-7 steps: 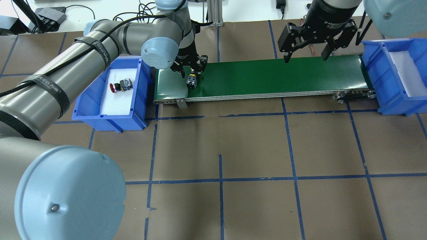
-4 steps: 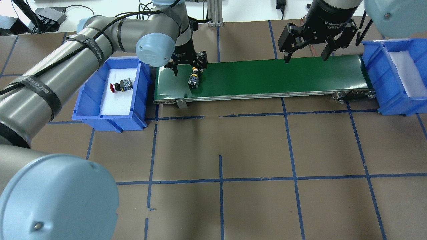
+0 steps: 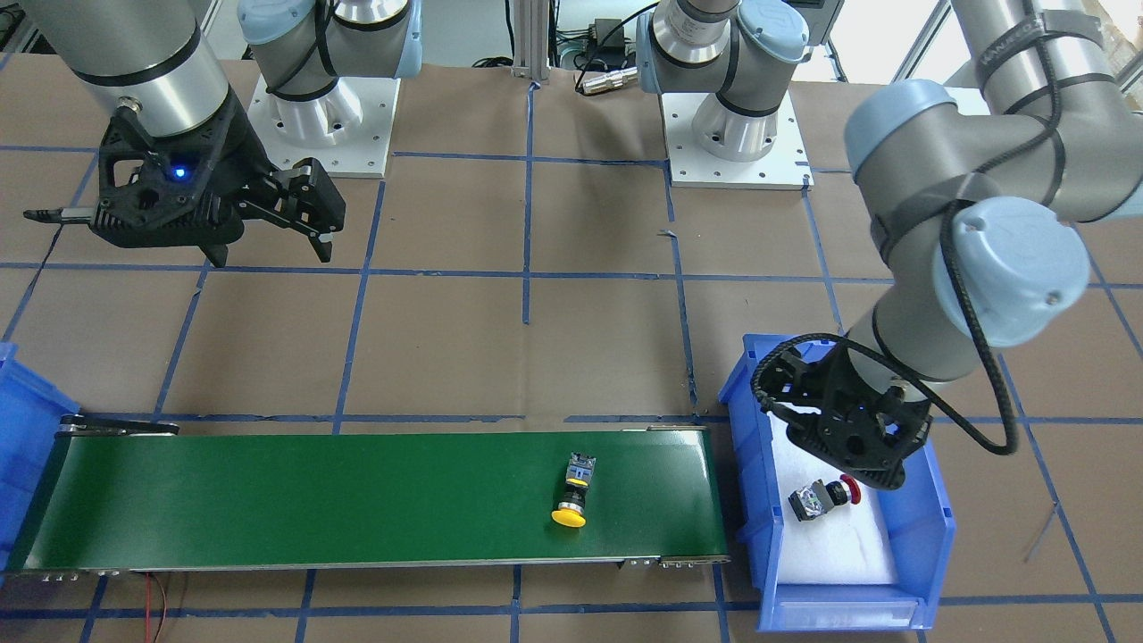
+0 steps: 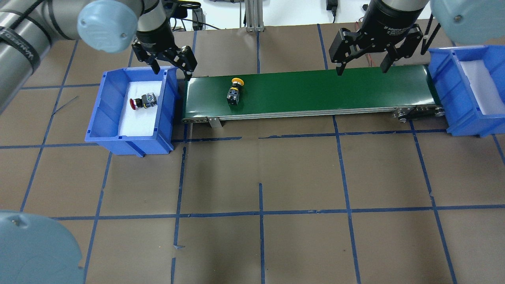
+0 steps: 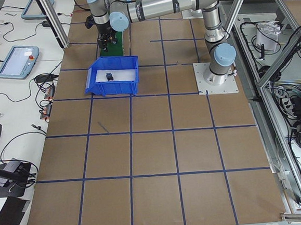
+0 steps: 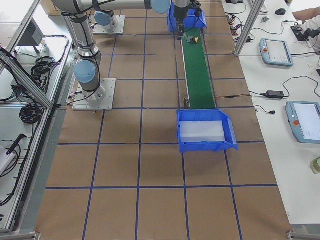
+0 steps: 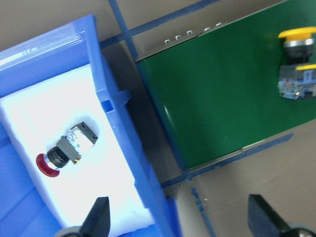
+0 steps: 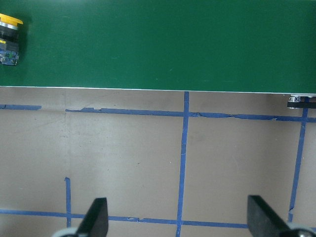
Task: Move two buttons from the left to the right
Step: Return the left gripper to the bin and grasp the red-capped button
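Yellow button [image 4: 234, 93]: on its side on green conveyor belt [image 4: 315, 90], toward belt's left end, cap pointing at far edge, contact block toward robot. Touching nothing but the belt.

Red button [image 4: 143, 101]: on its side on white padding inside left blue bin [image 4: 96, 114], cap pointing away from belt, grey block toward it. Well apart from yellow one; bin wall and belt end between them.

Left gripper [image 4: 172, 70]: up above left bin's belt-side wall, fingers [image 7: 98, 217] spread wide, nothing between. Clear of both buttons; in wrist view, red one down-left in bin, yellow one at upper right on belt.

Right gripper [image 4: 361, 68]: above belt's right part, fingers [image 8: 96, 217] wide apart, empty too. In its wrist view, yellow button at far left edge; belt's near rim and taped table below.

Right blue bin [image 4: 442, 86]: at belt's right end, white liner inside.

Brown table [image 4: 300, 169] w/ blue tape grid under all.
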### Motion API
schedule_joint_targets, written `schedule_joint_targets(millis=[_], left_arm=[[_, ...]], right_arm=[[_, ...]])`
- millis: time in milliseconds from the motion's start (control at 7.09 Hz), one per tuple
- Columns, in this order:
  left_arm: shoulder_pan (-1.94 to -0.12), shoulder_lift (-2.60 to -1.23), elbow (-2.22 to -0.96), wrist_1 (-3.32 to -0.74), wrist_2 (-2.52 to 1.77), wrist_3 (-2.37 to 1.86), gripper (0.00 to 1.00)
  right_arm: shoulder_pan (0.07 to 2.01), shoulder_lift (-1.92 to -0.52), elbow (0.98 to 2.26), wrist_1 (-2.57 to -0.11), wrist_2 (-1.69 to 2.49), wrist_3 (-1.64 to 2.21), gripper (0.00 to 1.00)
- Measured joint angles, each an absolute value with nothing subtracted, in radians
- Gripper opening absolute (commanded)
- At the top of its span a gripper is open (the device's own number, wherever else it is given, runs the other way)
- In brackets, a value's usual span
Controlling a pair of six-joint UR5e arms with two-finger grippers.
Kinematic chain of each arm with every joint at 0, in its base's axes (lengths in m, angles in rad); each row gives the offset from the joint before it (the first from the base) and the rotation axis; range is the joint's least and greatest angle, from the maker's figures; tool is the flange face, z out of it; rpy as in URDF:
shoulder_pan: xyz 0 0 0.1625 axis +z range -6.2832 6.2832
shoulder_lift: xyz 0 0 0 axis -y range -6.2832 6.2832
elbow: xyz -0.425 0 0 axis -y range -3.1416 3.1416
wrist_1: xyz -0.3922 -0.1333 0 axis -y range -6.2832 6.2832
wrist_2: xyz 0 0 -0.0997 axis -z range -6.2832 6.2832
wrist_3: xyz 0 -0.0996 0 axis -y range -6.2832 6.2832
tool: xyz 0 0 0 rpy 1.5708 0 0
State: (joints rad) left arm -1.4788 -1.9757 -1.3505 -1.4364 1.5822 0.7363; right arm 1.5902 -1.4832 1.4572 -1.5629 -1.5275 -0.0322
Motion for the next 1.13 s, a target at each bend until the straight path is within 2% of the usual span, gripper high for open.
schedule_joint_targets(millis=[564, 987, 1128], left_arm=[[-1.404, -2.078, -1.352, -1.38, 1.582, 1.369, 0.97], [-1.377, -2.179, -1.355, -1.303, 1.577, 1.481, 0.99], [-1.37, -2.201, -1.364, -1.297, 1.579, 1.48, 0.92]], right_arm=[[1.591, -1.485, 1.457, -1.565, -1.52, -0.032, 1.0], [1.593, -1.487, 1.457, -1.564, -1.521, -0.032, 1.0], [1.593, -1.487, 1.456, -1.566, -1.521, -0.031, 1.0]])
